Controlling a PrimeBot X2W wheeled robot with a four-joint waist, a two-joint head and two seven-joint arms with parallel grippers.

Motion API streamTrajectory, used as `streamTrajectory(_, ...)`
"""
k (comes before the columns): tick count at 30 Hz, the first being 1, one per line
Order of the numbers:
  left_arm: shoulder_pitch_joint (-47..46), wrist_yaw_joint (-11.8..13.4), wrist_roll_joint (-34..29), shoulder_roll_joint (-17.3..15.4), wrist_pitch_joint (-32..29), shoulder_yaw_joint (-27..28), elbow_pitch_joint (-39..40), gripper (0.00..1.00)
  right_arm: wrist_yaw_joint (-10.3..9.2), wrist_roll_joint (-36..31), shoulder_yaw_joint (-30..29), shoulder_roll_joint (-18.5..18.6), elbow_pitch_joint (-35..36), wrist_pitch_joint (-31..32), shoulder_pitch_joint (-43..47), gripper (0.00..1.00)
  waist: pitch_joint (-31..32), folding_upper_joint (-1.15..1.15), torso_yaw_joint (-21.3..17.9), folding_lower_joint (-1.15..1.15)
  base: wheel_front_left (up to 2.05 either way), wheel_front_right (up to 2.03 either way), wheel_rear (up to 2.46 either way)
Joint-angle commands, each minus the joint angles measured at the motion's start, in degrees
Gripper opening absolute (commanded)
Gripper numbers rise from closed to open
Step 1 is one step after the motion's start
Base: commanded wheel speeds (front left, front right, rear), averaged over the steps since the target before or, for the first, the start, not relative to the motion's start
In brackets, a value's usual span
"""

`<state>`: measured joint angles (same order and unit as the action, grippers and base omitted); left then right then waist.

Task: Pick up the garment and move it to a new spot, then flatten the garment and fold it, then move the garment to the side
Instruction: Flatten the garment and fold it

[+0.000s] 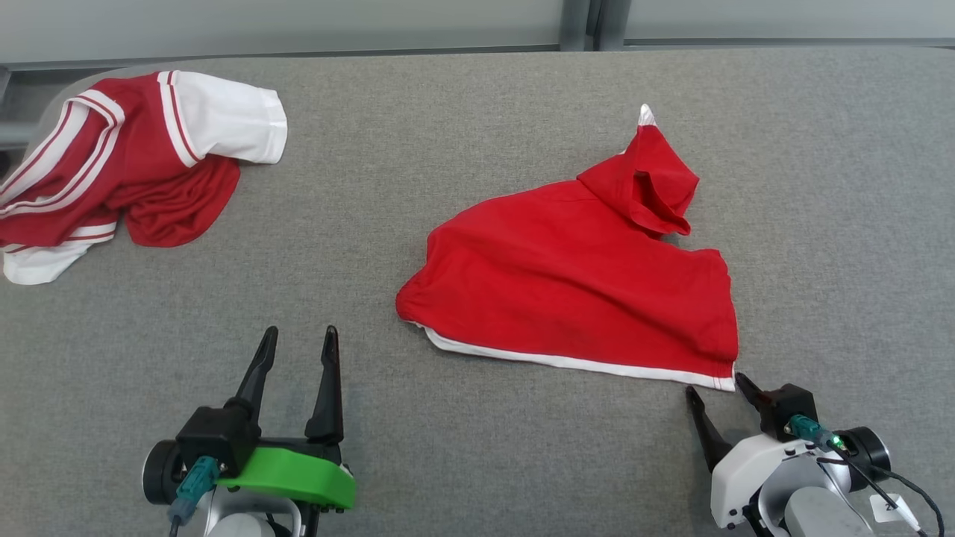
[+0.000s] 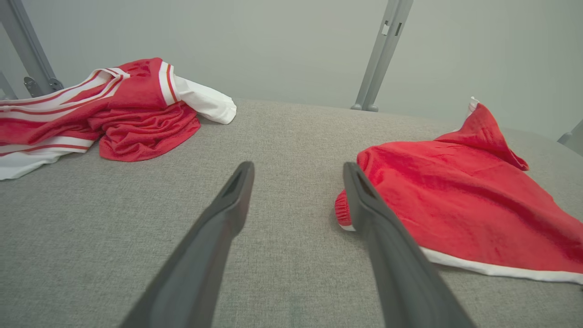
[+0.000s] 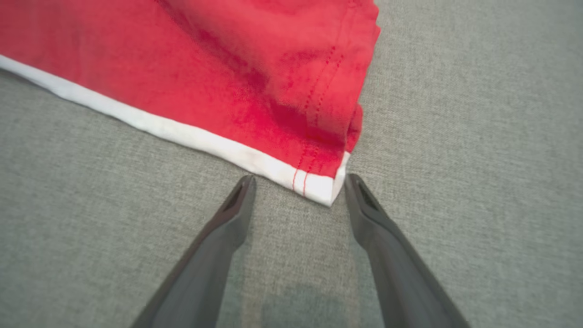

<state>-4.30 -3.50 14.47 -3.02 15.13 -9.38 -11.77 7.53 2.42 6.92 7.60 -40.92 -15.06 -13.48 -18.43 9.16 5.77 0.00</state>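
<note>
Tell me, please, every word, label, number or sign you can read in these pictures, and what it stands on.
No text is readable.
White tag at the head view's lower right: dark mark, too small to read.
Red garment and striped garment: no lettering visible.

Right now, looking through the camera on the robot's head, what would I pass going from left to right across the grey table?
Striped red-and-white garment → left arm's fingers, spread apart → red garment → right arm's fingers, spread apart at that garment's near right corner.
</note>
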Motion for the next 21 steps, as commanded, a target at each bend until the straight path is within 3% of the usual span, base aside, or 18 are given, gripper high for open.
streamTrajectory(1,-0.9,-0.2,-0.5,-0.1,0.0,0.1,-0.2,1.00,-0.08,-0.4,0.3,0.1,-0.9,-0.2,-0.5,1.00,-0.1,0.00,0.4,0.00,0.00,0.00,0.00)
streamTrajectory(4,-0.8,-0.3,-0.4,-0.1,0.0,0.3,-0.3,1.00,-0.08,-0.8,0.8,0.3,-2.1,-0.2,-1.2,1.00,-0.2,0.00,0.8,0.00,0.00,0.00,0.00)
streamTrajectory(5,-0.7,-0.2,-0.4,0.0,0.0,0.5,-0.3,1.00,-0.08,-0.7,0.9,0.5,-2.6,-0.1,-1.5,0.89,-0.2,0.00,0.9,0.00,0.00,0.00,0.00)
streamTrajectory(6,-0.5,-0.3,-0.4,0.0,0.0,0.7,-0.3,1.00,-0.08,-0.5,1.0,0.5,-3.5,-0.1,-1.7,0.36,-0.2,0.00,1.0,0.00,0.00,0.00,0.00)
streamTrajectory(10,-0.2,-0.2,-0.3,0.0,0.0,1.0,-0.3,1.00,-0.08,0.3,1.1,0.4,-3.3,-0.1,-2.1,0.00,-0.3,0.00,0.6,0.00,0.00,0.00,0.00)
streamTrajectory(21,0.1,-1.1,1.3,0.1,0.0,-0.9,-4.2,1.00,-0.08,3.2,0.6,1.5,9.8,-0.1,2.1,0.00,0.9,0.00,-2.1,0.00,0.00,0.00,0.00)
